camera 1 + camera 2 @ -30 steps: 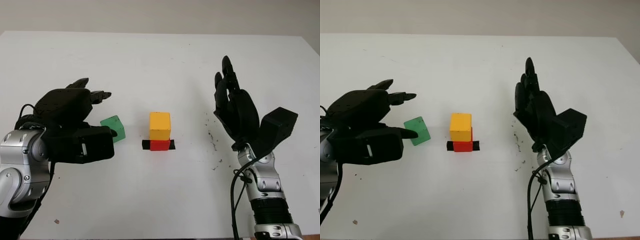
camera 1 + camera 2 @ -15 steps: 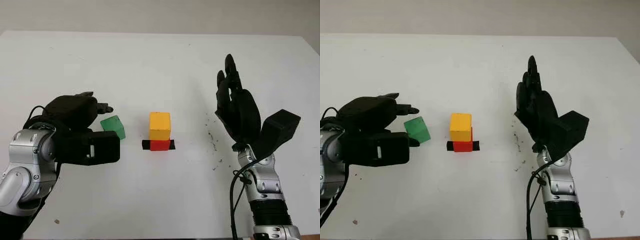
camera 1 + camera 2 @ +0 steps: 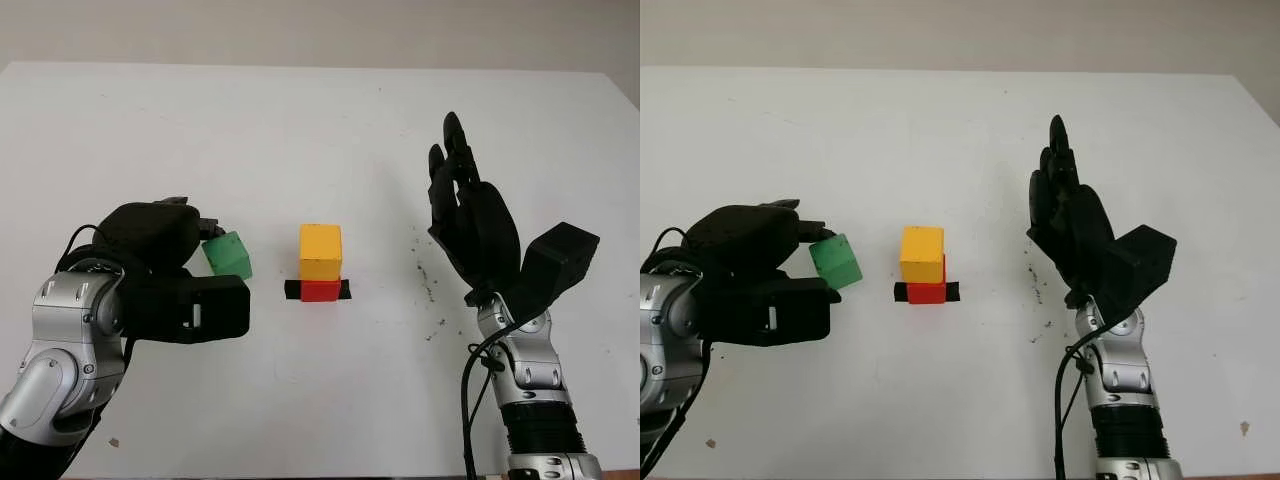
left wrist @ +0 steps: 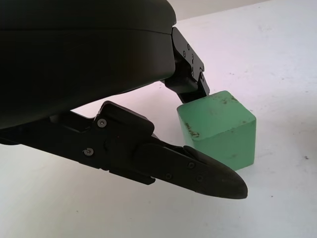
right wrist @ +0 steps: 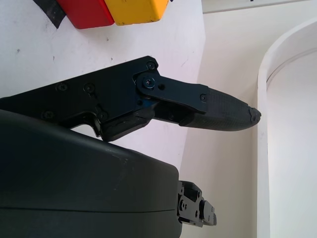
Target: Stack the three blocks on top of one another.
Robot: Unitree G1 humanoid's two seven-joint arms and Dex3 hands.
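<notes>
A robot test bench in a lab, by the look of it: a bare white table [image 3: 320, 130] pushed against a plain pale wall [image 3: 320, 30], with a strip of black tape [image 3: 316, 290] stuck down as a marker under the toy blocks [image 3: 320, 262], and exposed cables [image 3: 472, 400] running along a metal robot arm [image 3: 530, 390].

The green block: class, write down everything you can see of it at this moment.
The green block is a plain cube, matt, seemingly painted wood, with dark scuffs on its faces. It sits turned askew to the yellow-on-red stack and apart from it, on the robot's left. The left hand is still open around it: one finger is by its far edge, another crosses its near side. It rests flat on the white table.
</notes>
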